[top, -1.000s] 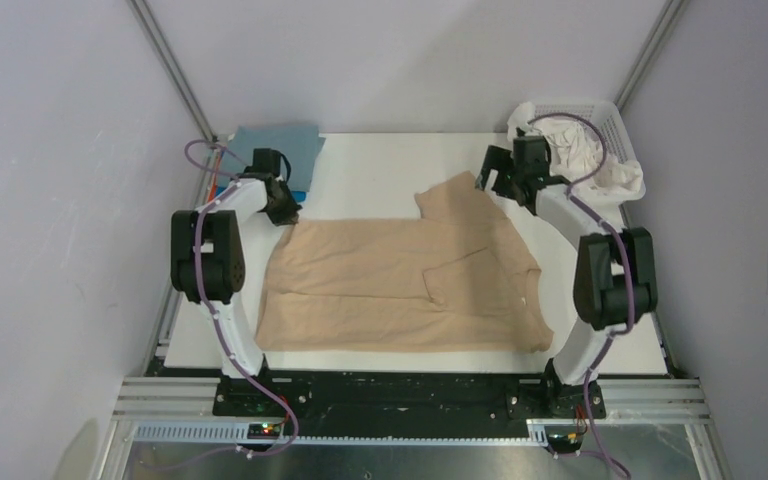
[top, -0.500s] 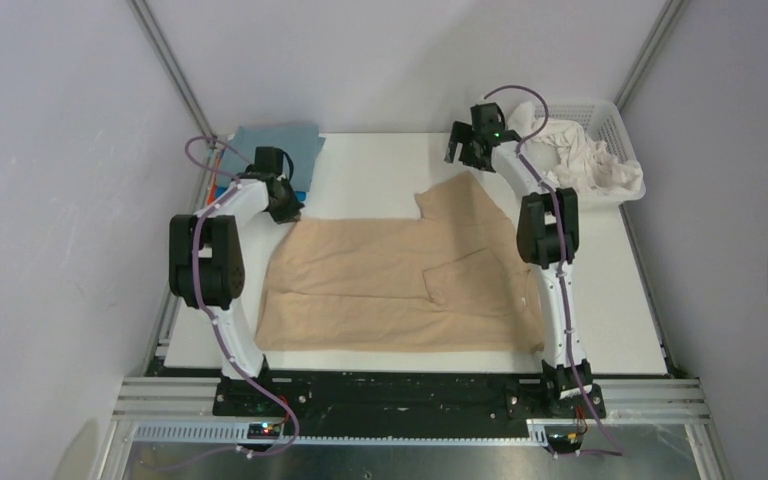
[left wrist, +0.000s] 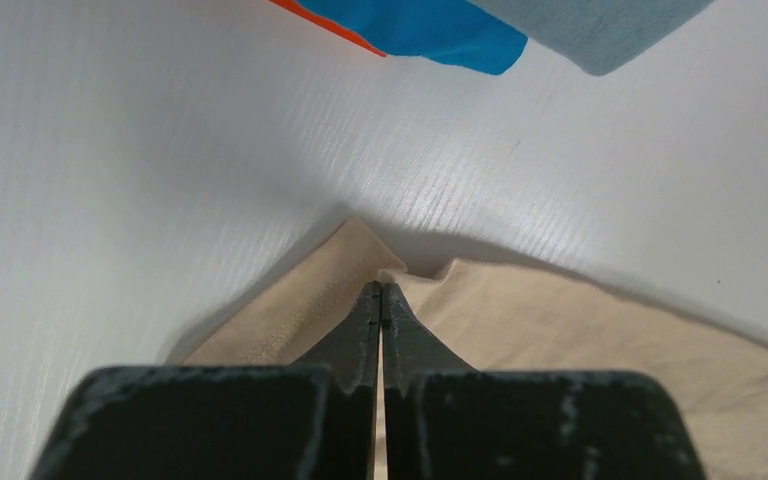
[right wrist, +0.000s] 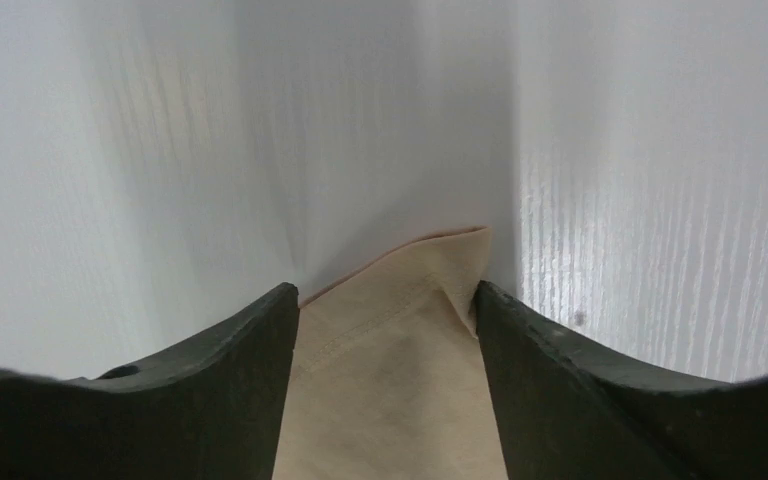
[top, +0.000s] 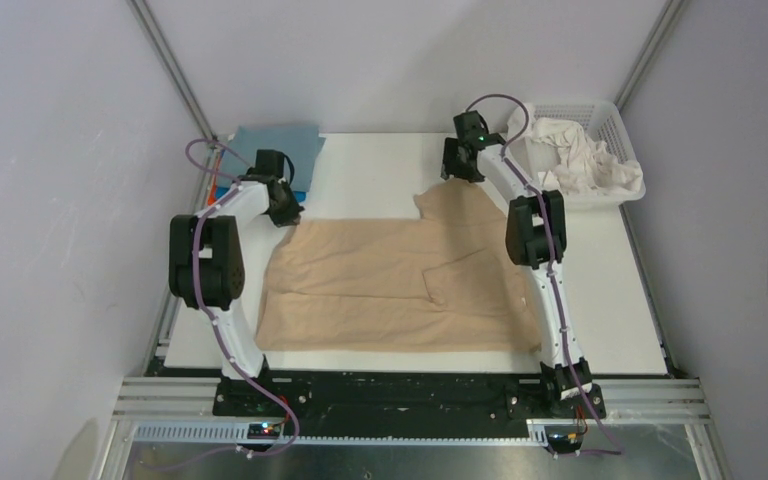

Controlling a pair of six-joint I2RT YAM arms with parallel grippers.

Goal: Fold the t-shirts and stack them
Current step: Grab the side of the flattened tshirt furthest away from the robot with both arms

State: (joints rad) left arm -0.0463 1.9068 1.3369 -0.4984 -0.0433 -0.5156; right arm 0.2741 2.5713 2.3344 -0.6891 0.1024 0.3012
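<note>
A tan t-shirt (top: 400, 285) lies spread across the white table, one sleeve pointing to the far side. My left gripper (top: 288, 208) is shut on its far-left corner; the left wrist view shows the black fingertips (left wrist: 380, 290) pinched together on the tan hem (left wrist: 290, 320). My right gripper (top: 457, 172) is at the far sleeve corner. In the right wrist view it stands open (right wrist: 385, 290), one finger on each side of the tan corner (right wrist: 390, 380). A folded stack with a grey-blue shirt (top: 280, 150) on top lies at the far left.
A white mesh basket (top: 615, 112) at the far right holds crumpled white shirts (top: 580, 160). In the left wrist view, bright blue (left wrist: 430, 25), orange (left wrist: 330, 22) and grey-blue (left wrist: 610, 25) edges of the stack lie just beyond the tan corner. Grey walls enclose the table.
My right arm has swung left from beside the basket and stretched out to the tan sleeve's far corner, its jaws narrowing a little. The left arm has not moved.
</note>
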